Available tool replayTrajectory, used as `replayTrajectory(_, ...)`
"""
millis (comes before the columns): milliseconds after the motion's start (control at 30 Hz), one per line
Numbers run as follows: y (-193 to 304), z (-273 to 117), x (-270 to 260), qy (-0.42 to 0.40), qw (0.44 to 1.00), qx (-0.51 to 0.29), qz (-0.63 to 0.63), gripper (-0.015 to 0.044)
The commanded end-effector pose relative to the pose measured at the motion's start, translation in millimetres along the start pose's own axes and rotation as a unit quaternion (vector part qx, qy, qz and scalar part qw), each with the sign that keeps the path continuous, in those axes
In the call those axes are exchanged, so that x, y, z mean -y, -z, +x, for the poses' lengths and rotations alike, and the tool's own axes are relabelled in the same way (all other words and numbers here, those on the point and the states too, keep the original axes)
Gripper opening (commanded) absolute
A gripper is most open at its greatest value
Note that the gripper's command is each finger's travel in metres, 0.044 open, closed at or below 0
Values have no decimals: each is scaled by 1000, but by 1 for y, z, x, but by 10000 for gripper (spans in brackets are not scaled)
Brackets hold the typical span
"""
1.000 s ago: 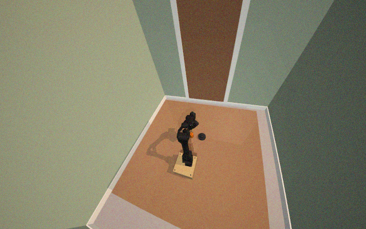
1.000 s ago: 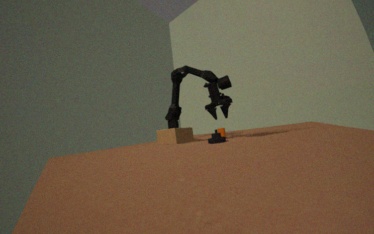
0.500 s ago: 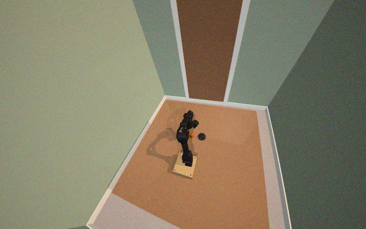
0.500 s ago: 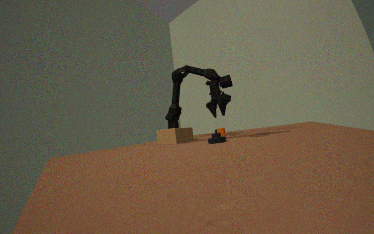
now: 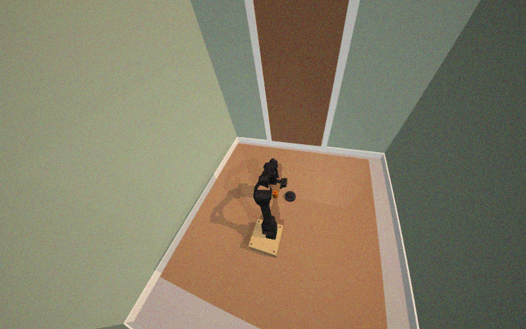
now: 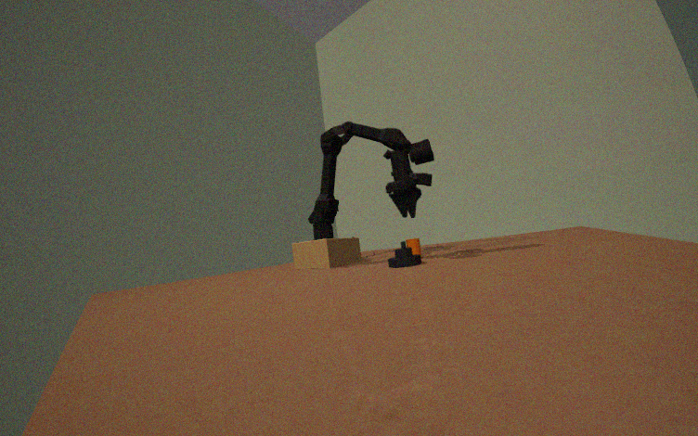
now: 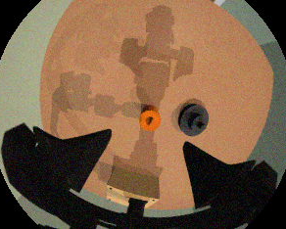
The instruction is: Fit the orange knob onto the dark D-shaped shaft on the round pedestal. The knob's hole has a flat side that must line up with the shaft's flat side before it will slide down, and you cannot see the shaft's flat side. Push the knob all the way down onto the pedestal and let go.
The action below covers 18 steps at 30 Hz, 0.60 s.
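Note:
The orange knob [image 5: 275,194] [image 6: 413,247] [image 7: 143,120] stands upright on the brown surface beside the round dark pedestal [image 5: 289,196] [image 6: 404,262] [image 7: 184,125], apart from it. Its hole faces up in the wrist view; the hole's flat side is too small to make out. The bare shaft [image 6: 403,245] stands up from the pedestal; its flat side cannot be seen. My gripper [image 6: 408,216] [image 7: 148,140] is open and empty, pointing down well above the knob. In the wrist view the knob lies just beyond the gap between the fingertips, and the pedestal is to its right.
The arm's wooden base block [image 5: 261,246] [image 6: 310,255] [image 7: 119,197] stands on the same surface, at the bottom of the wrist view. Shadows of the arm fall around the knob. Walls surround the surface.

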<state>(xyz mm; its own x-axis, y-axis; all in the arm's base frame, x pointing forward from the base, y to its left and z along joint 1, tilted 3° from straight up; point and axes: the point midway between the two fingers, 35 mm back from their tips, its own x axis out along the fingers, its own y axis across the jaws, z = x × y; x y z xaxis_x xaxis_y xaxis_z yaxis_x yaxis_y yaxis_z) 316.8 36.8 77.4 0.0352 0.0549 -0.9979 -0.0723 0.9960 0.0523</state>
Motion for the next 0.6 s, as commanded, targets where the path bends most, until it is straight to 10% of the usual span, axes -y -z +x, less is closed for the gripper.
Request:
replayTrajectory(0,1,0,0,2,999,-1,36,440)
replayTrajectory(567,1,50,0,2,999,-1,42,440)
